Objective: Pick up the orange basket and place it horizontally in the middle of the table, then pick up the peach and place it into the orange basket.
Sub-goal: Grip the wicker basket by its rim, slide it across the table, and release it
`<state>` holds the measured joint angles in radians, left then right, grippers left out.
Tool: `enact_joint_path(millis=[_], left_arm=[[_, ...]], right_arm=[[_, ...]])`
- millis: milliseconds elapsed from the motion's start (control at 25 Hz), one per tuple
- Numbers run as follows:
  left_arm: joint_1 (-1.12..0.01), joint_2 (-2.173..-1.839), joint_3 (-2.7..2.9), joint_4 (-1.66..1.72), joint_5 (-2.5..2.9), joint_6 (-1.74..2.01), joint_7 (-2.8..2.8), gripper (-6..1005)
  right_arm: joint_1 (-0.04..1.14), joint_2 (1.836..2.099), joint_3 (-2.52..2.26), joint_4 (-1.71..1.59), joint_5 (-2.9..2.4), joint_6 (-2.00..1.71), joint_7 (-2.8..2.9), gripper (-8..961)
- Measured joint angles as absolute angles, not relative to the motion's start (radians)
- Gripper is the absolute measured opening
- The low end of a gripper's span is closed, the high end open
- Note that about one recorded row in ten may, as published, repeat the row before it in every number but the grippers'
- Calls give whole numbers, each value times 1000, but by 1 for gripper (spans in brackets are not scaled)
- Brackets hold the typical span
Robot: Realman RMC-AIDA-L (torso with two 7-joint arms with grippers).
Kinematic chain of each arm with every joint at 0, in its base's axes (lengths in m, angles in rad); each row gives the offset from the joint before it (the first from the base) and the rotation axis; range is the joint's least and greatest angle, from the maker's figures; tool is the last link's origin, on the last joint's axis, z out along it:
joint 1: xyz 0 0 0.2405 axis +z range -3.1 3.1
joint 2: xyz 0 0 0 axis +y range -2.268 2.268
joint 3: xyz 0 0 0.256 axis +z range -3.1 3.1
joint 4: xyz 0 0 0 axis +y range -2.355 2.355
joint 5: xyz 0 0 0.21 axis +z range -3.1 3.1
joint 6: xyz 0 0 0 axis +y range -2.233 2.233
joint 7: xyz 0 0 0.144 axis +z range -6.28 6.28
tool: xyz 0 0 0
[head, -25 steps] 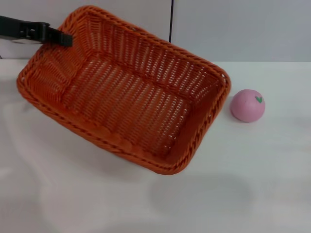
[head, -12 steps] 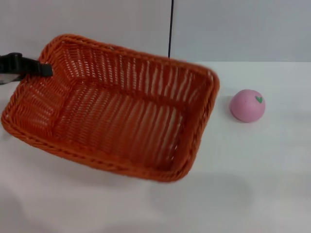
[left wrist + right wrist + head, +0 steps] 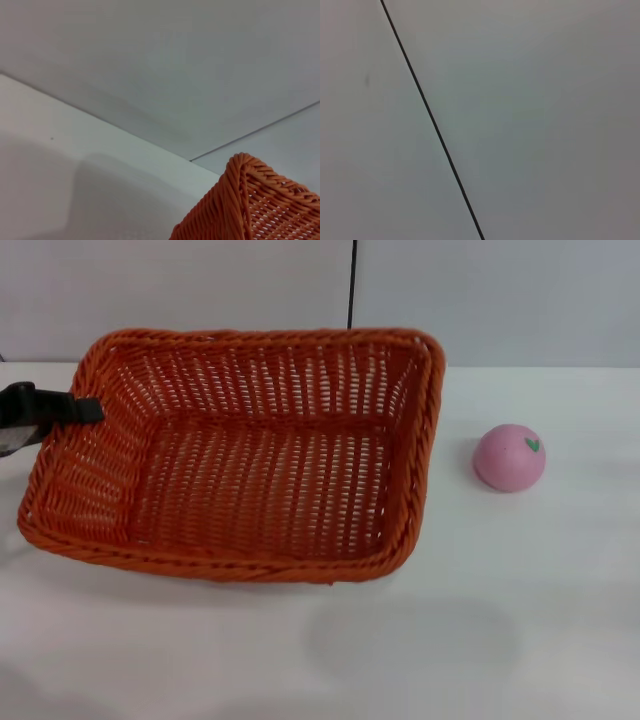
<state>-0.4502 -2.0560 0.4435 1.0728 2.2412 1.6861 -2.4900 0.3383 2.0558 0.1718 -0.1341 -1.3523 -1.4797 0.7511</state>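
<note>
The orange basket is held open side up above the white table, its long side across it, left of the middle. My left gripper reaches in from the left edge of the head view and is shut on the basket's left rim. One braided corner of the basket fills the edge of the left wrist view. The pink peach rests on the table to the right of the basket, a small gap away from it. The right gripper is out of sight in every view.
A grey wall with a dark vertical seam stands behind the table. In the right wrist view there is only that wall and the seam. Bare tabletop stretches in front of the basket and around the peach.
The basket has swung from a tilted diagonal pose to being held level and straight across the table, its left end carried down and leftward by the left gripper. The peach has stayed put.
</note>
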Motion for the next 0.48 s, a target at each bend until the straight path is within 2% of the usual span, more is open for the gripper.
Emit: enact_joint_path(millis=[480], left_arm=[[-373, -2070, 499, 1020, 2160, 1589, -2509, 175]], right_arm=[[345, 2054, 169, -149, -1365, -1455, 755, 579]])
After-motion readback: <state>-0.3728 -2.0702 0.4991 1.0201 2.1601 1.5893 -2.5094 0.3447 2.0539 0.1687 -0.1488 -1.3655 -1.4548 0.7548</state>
